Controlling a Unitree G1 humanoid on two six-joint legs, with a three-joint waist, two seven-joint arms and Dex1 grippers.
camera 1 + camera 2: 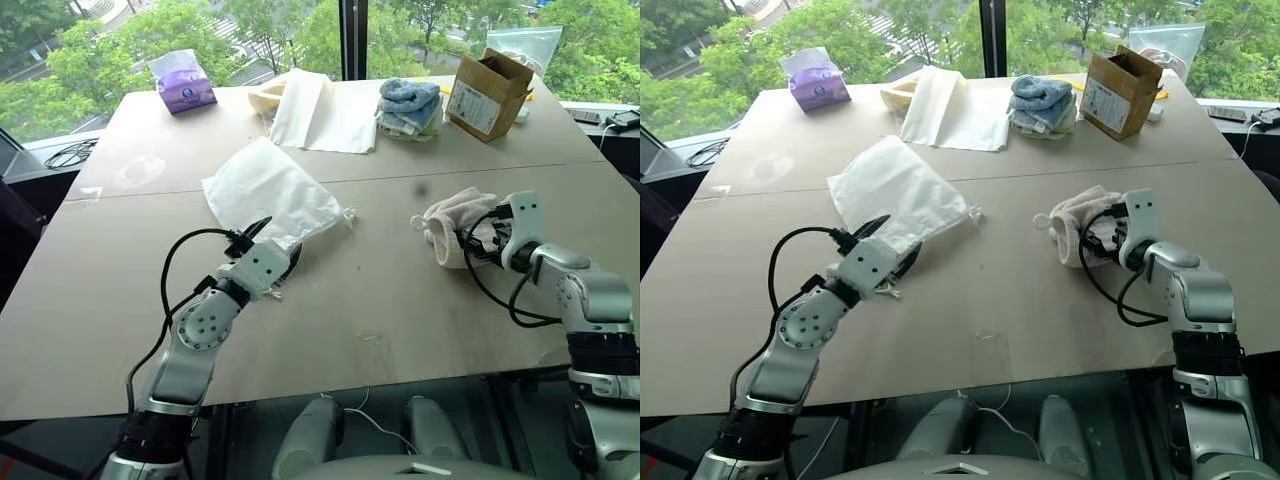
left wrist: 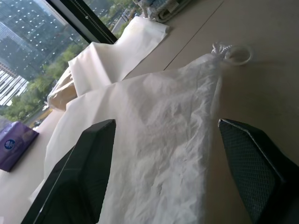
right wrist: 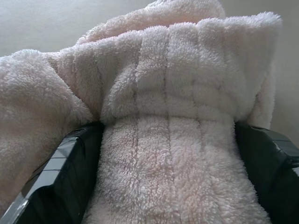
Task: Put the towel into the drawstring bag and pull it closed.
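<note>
The white drawstring bag [image 1: 265, 185] lies flat on the table, left of centre, with its knotted cord [image 2: 236, 53] at the corner toward the middle. My left gripper [image 1: 280, 240] is at the bag's near edge, a little above the tabletop and open; in the left wrist view the bag [image 2: 159, 154] lies between its two widely spread fingers [image 2: 88, 158]. The fluffy beige-pink towel [image 1: 447, 222] sits bunched up on the right. My right gripper [image 1: 472, 243] is open around its near side, and the towel [image 3: 168, 93] lies between the spread fingers [image 3: 65, 172].
Along the table's [image 1: 400, 320] far edge stand a purple tissue pack [image 1: 182, 82], folded cream cloth sheets [image 1: 315, 112], stacked blue and white towels [image 1: 408, 108] and an open cardboard box [image 1: 488, 92]. A window runs behind them.
</note>
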